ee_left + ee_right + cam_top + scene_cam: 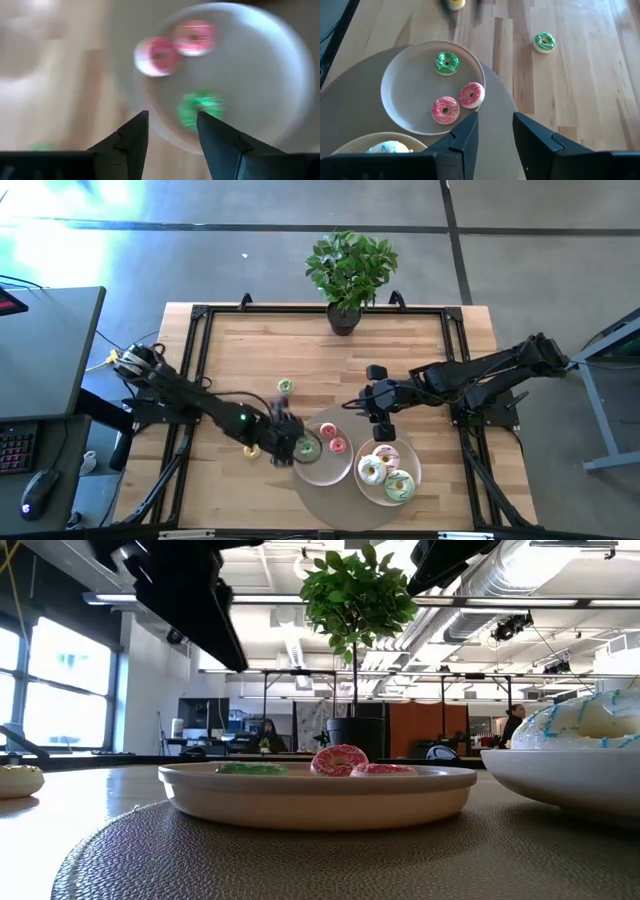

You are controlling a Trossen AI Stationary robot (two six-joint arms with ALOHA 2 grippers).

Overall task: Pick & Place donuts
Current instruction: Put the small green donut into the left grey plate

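- The left claw hangs over the near-left edge of the small bowl; its wrist view shows the two fingers spread with nothing between them, and the green mini donut lying in the bowl just ahead of the tips.
- The right claw hovers between the two bowls, fingers likewise apart and empty in its own wrist view.
- Three mini donuts lie in the small bowl: the green one and two pink ones, the pink pair touching and one leaning on the other.
- The big bowl holds three larger donuts: pink, white and green.
- Still loose on the surface: a yellow mini just left of the left claw, and another green mini farther back, well apart from the bowls.
- Handling, as a guess: these look like small toy rings, very light and stiff enough to hold shape under a pinch, with smooth icing that may slip.
- Being so light, they will likely skid or flip if one finger lands first, so both tips should meet the ring together.
- Best hold seems to be across the outer rim, straight from above; one finger through the hole and one outside could also do, though the minis' holes look tight.
- The yellow mini sits flat and clear on wood, an easy approach.
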